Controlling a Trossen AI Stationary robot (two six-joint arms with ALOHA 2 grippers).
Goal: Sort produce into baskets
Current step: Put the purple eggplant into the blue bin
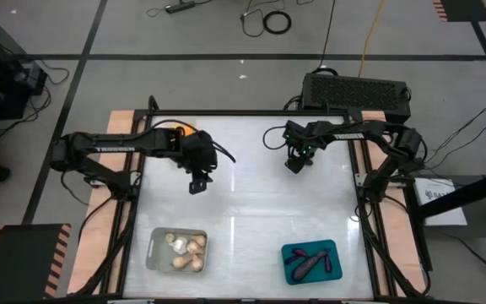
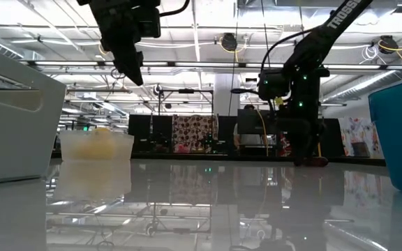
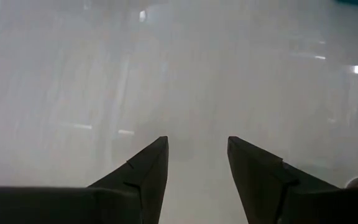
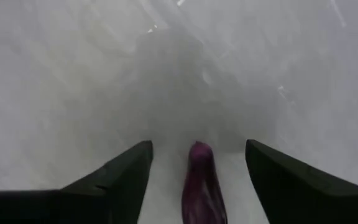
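Observation:
My right gripper (image 1: 294, 165) is open and low over the far middle of the table. In the right wrist view its fingers (image 4: 197, 147) stand on either side of a small dark purple eggplant (image 4: 201, 183) that lies on the table, with a gap on both sides. My left gripper (image 1: 197, 182) is open and empty, raised above the table at the far left (image 2: 130, 68). Beside it a clear basket of orange-yellow fruits (image 2: 96, 148) shows partly under the left arm (image 1: 184, 130). The greyish basket (image 1: 153, 253) holds beige bulbs (image 1: 186, 251). The teal basket (image 1: 287, 252) holds purple eggplants (image 1: 309, 263).
The greyish basket stands near the front edge at the left and the teal basket near the front edge at the right. The white tabletop (image 1: 243, 203) between them and the grippers is bare. A black box (image 1: 354, 91) sits beyond the far edge.

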